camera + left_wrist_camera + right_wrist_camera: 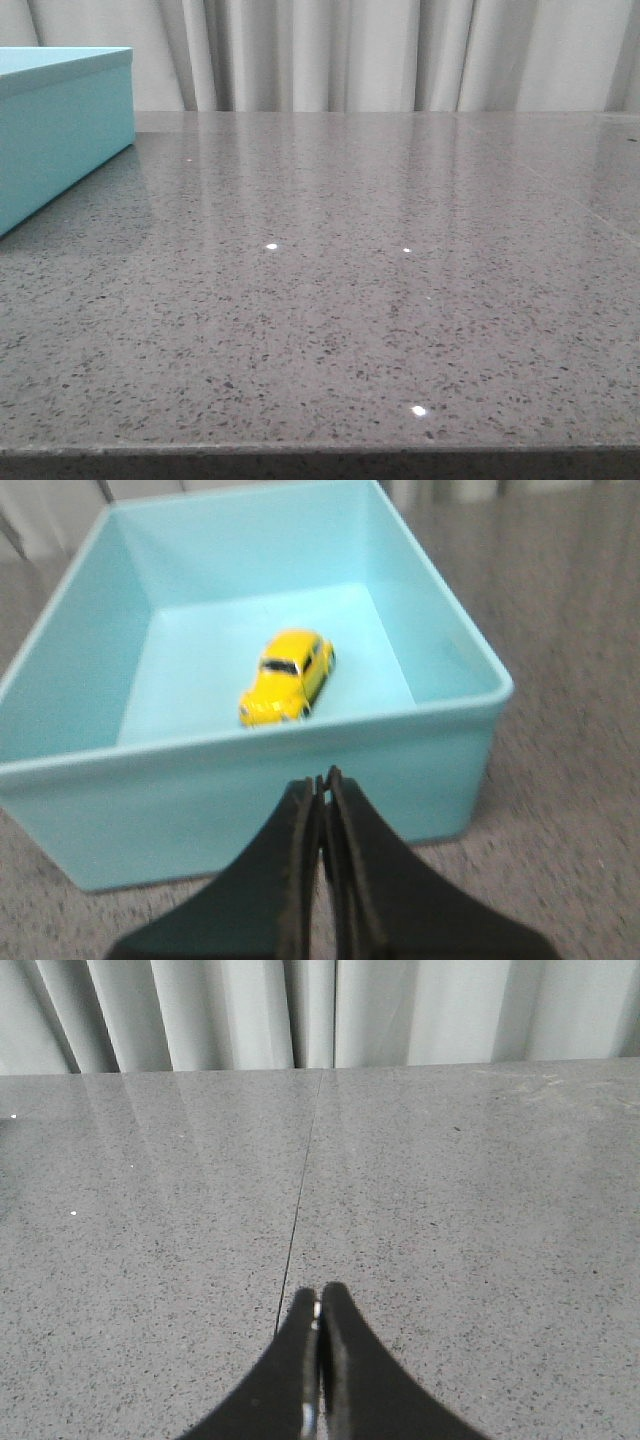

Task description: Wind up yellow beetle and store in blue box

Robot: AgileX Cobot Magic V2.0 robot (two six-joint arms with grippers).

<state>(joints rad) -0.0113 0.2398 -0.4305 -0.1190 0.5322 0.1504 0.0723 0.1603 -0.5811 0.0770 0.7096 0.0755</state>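
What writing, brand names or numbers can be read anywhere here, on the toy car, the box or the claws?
None can be read.
Yellow beetle: no legible plate or badge; the picture is blurred.
Blue box: plain sides, no print.
Left claw and right claw: bare black, no markings.

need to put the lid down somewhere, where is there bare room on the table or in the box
The grey speckled stone table is bare from the large turquoise-blue box at its far left across to the right edge. Inside the box, the small glossy yellow toy beetle sits on the floor, with bare floor around it.
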